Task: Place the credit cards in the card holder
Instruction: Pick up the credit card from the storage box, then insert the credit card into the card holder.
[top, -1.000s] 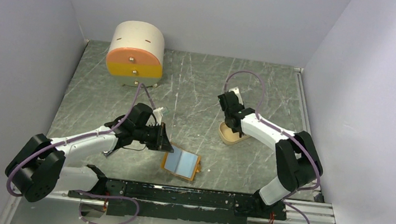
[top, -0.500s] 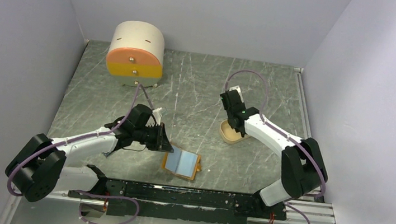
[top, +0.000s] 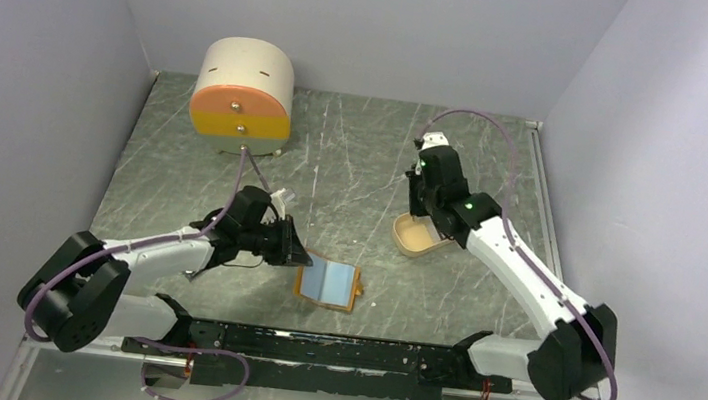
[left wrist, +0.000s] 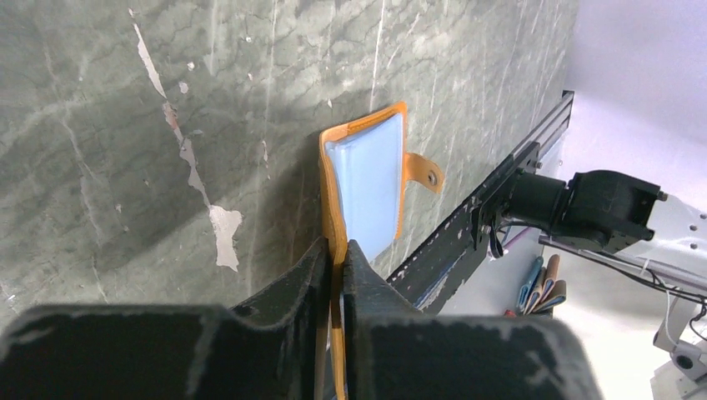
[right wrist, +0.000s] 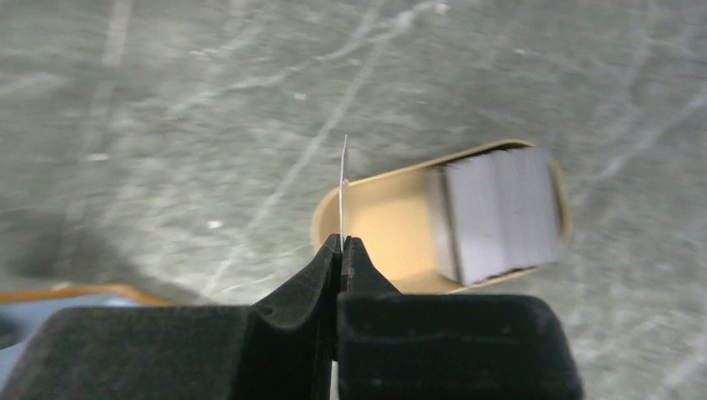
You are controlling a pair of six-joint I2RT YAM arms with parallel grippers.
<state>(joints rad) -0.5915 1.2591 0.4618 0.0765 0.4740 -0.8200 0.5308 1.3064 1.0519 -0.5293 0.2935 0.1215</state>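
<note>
The card holder (top: 328, 283) lies open on the table, orange outside and pale blue inside (left wrist: 367, 183), with its snap tab (left wrist: 425, 173) sticking out. My left gripper (left wrist: 335, 250) is shut on its orange left edge. My right gripper (right wrist: 342, 243) is shut on one thin credit card (right wrist: 343, 187), seen edge-on and held upright above the tan oval tray (right wrist: 392, 225). A stack of pale grey credit cards (right wrist: 500, 212) lies in the tray's right half. In the top view the right gripper (top: 418, 195) hangs over the tray (top: 414, 237).
A round cream-and-orange drawer box (top: 242, 97) stands at the back left. The black rail (top: 333, 351) with both arm bases runs along the near edge. Walls close in the table on the left, back and right.
My right gripper has shut on a card and risen from the tray, its arm stretching up and back. The left gripper keeps its hold; the card holder has shifted slightly.
</note>
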